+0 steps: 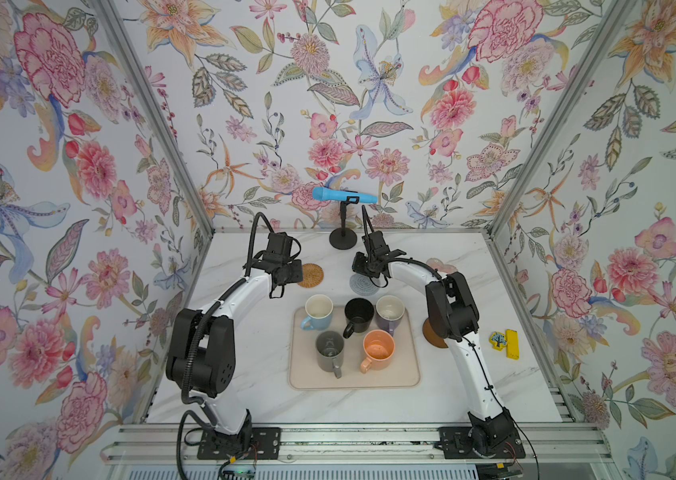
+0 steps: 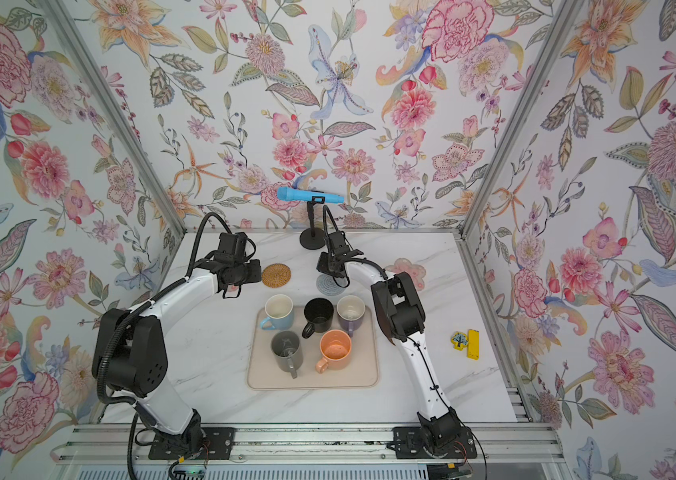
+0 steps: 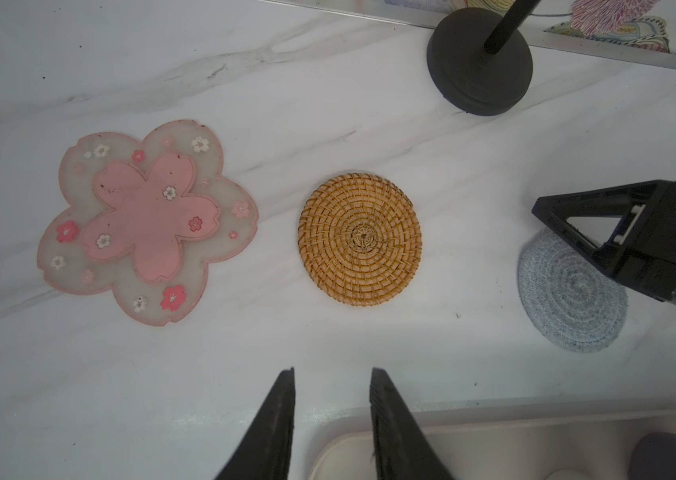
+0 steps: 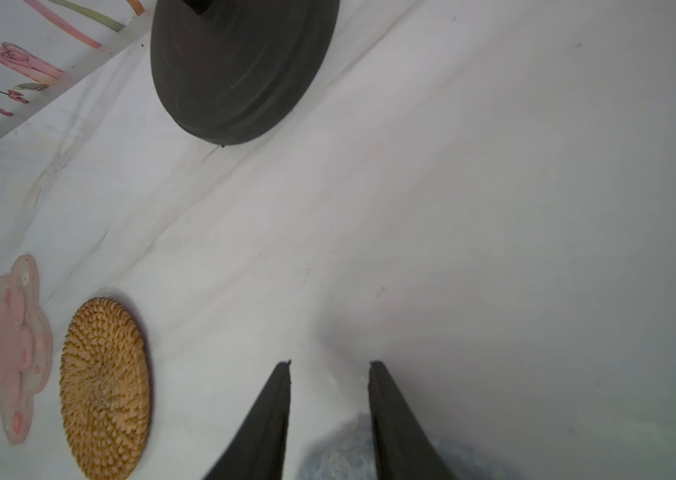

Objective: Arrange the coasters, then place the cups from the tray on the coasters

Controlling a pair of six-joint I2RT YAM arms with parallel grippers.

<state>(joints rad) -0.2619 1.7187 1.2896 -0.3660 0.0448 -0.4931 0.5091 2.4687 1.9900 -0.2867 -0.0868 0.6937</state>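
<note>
Hovering over the bench (image 1: pixel 265 374), the left fingers (image 3: pixel 278 415) and right fingers (image 4: pixel 274 415) stand slightly spread and empty, the right ones above the blue coaster (image 1: pixel 359 287), near the woven coaster (image 1: pixel 312 276). All five cups (image 1: pixel 378 351) sit on the tray (image 1: pixel 352 380).

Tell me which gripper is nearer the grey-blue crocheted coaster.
Right. The right gripper sits directly over the grey-blue coaster; the left gripper is farther off, with the rattan coaster lying between it and that coaster.
</note>
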